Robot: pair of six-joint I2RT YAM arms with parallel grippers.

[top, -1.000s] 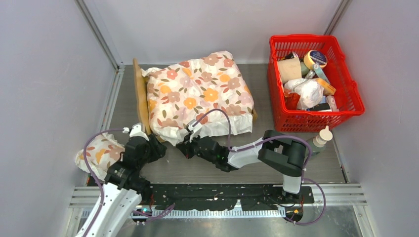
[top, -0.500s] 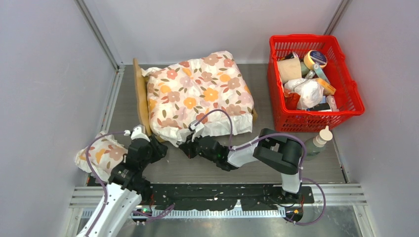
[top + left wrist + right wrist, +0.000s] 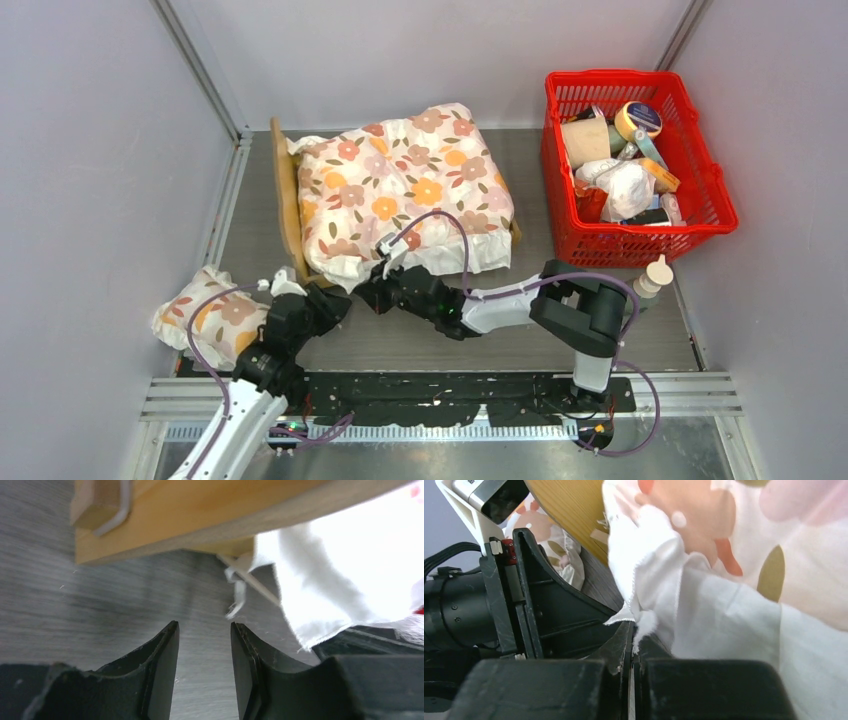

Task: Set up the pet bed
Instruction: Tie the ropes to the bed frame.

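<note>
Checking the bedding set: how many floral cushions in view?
2: big cushion on the bed; small cushion on the table, left of the left arm. More could hide in the basket.

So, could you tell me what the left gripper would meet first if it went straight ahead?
Probably the pet bed's wooden rail; the cushion's white cloth hangs right of that line, though depth is unclear.

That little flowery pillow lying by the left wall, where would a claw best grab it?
Probably pinch a fold of the small pillow from above: it lies flat and plump, the wall crowds its left side, and the left arm overlaps its right edge.
</note>
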